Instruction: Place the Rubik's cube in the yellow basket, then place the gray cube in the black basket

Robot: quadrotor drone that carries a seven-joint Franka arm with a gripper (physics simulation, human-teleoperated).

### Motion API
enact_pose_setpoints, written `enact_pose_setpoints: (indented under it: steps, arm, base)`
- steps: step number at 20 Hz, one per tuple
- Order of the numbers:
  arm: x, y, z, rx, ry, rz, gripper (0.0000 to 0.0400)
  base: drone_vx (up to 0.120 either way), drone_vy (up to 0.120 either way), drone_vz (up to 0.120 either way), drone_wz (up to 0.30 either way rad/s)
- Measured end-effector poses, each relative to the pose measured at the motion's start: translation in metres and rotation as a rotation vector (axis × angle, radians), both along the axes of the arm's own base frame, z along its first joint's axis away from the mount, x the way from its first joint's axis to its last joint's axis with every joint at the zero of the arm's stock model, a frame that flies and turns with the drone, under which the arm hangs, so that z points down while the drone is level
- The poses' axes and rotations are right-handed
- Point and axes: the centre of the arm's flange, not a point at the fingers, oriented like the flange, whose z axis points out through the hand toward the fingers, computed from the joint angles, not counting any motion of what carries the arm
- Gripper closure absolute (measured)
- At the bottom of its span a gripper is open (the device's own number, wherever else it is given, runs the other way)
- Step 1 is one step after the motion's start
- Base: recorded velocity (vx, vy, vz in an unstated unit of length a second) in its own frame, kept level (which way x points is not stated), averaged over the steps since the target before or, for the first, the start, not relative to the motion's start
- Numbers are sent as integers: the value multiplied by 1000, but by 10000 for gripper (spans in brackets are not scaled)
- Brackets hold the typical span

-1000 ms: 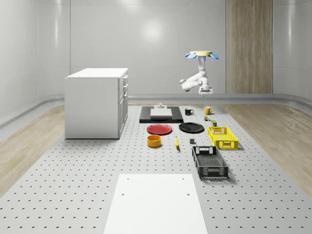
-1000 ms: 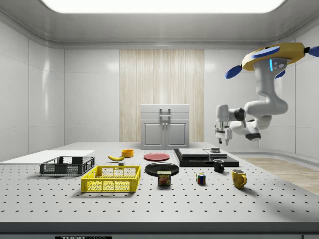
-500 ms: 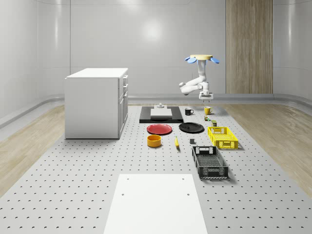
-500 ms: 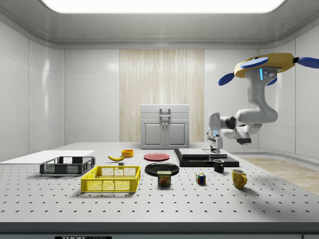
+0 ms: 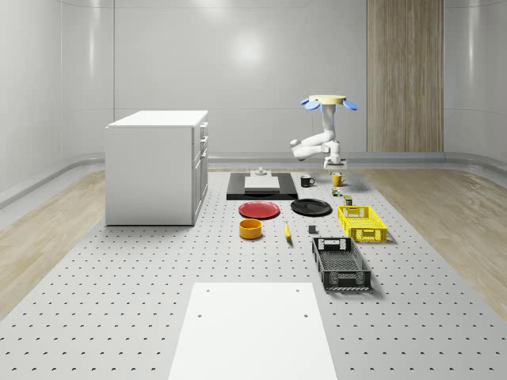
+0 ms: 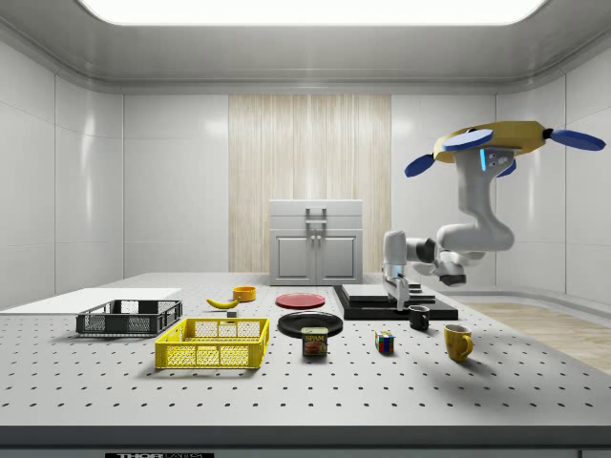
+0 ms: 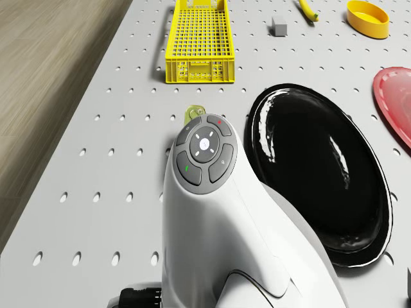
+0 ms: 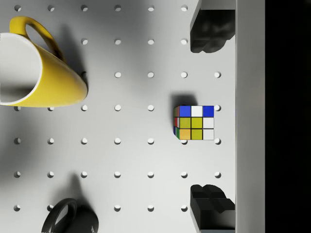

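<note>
Drone (image 6: pixel 492 143) lower — gripper (image 6: pixel 393 280) nearer Rubik's cube (image 8: pixel 194 123).

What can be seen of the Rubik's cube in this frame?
The Rubik's cube is a small multicoloured cube; the wrist view shows blue, white, yellow, orange and green stickers on its top. It sits flat on the perforated table, touching nothing else, between the two mugs and the Spam can. The open gripper hangs above it, not touching.

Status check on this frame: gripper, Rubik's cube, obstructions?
Gripper open, above the table. Rubik's cube on table between the fingertips, untouched. Yellow mug and black mug nearby.
</note>
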Motion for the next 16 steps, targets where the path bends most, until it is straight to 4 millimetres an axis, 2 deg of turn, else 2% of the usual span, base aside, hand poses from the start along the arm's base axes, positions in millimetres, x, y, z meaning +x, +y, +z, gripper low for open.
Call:
enact_pose_setpoints:
  steps: [2,7,10,13,15,16]
  arm:
    - [0,0,0,0,0,0,0]
    - [0,0,0,0,0,0,0]
    - [0,0,0,-1,0,0,0]
    - [0,0,0,-1,0,0,0]
    - [0,0,0,-1,0,0,0]
    - [0,0,0,-1,0,0,0]
  base:
    - [120,0,-120,0]
    - [8,0,-120,0]
    - [120,0,-120,0]
    - [0,-67,-120,0]
    - [0,0,-120,0]
    - [0,0,0,0]
